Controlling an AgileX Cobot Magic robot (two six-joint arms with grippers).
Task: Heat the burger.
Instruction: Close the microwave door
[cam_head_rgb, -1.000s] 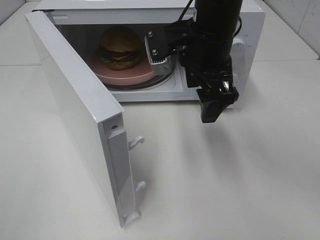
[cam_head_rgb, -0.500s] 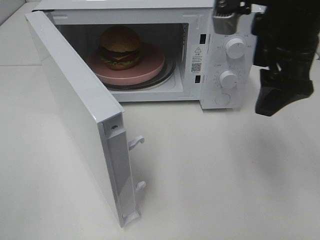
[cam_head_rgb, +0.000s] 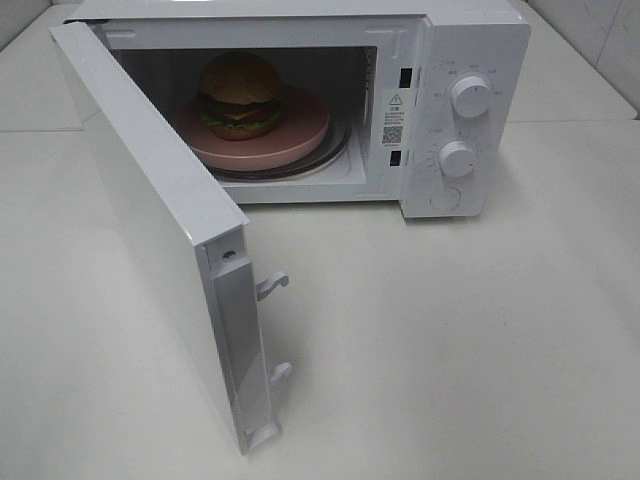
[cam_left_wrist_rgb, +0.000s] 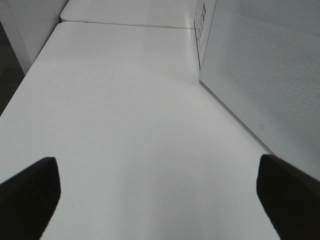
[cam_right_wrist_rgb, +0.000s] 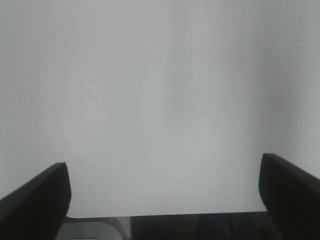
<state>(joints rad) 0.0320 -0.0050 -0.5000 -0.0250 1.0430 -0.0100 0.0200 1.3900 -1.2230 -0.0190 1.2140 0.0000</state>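
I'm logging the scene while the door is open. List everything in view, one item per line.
white microwave oven: one, white, at the back of the table, door open
hinged microwave door: one, white, swung out toward the front left
burger with brown bun: one, brown with green and yellow filling, on the plate inside the microwave
round pink plate: one, pink, inside the microwave, under the burger
round control knobs: two, white, one above the other on the microwave's right panel
white table: one, white, under everything
left gripper: one, black, open, over the table beside the microwave
right gripper: one, black, open, above a plain white surface
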